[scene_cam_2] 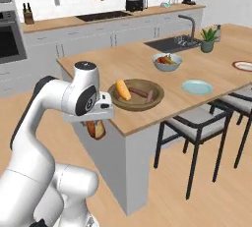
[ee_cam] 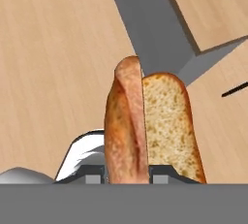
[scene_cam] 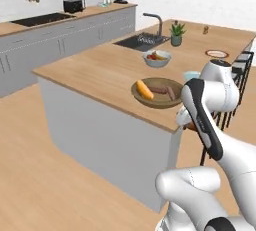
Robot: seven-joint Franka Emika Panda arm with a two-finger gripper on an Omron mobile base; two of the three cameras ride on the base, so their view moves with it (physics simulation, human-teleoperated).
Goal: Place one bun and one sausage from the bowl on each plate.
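One bun [scene_cam_2: 97,129], the reddish-brown one, hangs from the hand [scene_cam_2: 96,123], which is clamped on its upper end and sits off the near edge of the tabletop [scene_cam_2: 133,64], out over the floor. In the hand view the bun [ee_cam: 145,126] runs straight out from between the fingers, its split side and pale crumb showing; held by one end like this, it can probably be laid down lengthwise without the fingers meeting the dish.

Just right of the hand, the bowl [scene_cam_2: 153,97] stands near that edge, within easy reach. It holds the yellow bun [scene_cam_2: 123,90] at its left and two sausages [scene_cam_2: 142,94] lying at an angle to each other next to it.

Further right the blue plate [scene_cam_2: 197,87] lies bare, apart from the bowl, and the red-rimmed plate [scene_cam_2: 244,65] sits well beyond at the far side. Neither carries food yet, so the job looks barely begun. The blue plate, being nearer, seems the likelier spot for the held bun, though the arm must first lift it back over the tabletop.
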